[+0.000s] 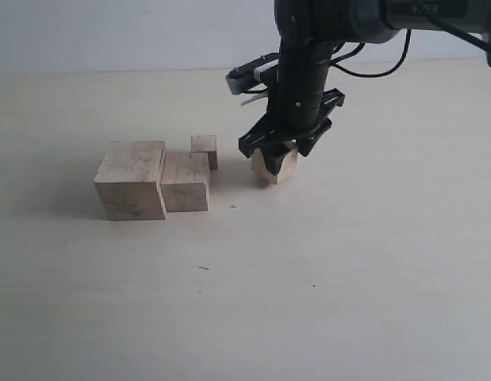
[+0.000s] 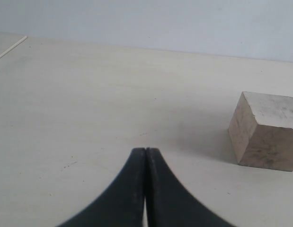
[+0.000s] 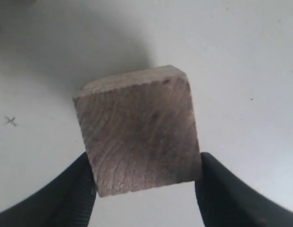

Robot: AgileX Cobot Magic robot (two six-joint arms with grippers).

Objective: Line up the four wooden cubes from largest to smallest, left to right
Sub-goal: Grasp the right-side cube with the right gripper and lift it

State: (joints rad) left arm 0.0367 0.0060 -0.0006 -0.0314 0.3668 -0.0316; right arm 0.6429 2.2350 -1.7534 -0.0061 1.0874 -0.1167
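**Third-largest cube (image 1: pixel 274 167) clamped in the right gripper (image 1: pixel 281 149), at 3 o'clock of the unfinished row.**

The largest cube (image 1: pixel 130 178) and second cube (image 1: pixel 186 181) are set side by side, touching, on the table (image 1: pixel 348 278). The smallest cube (image 1: pixel 204 149) is tucked at 12 o'clock of the second. The gripped cube is turned out of square with the row, so it is best squared by wrist rotation, carried low and set flush at 3 o'clock of the second cube. The smallest cube should not be nudged. Only the right wrist view shows both fingers pressed on opposite faces near one edge, a shallow hold best moved slowly. Whether the cube is lifted cannot be told. Only the left wrist view shows the left gripper (image 2: pixel 145 153), jaws together and empty, with a single cube (image 2: pixel 264 130) nearby, probably the largest.
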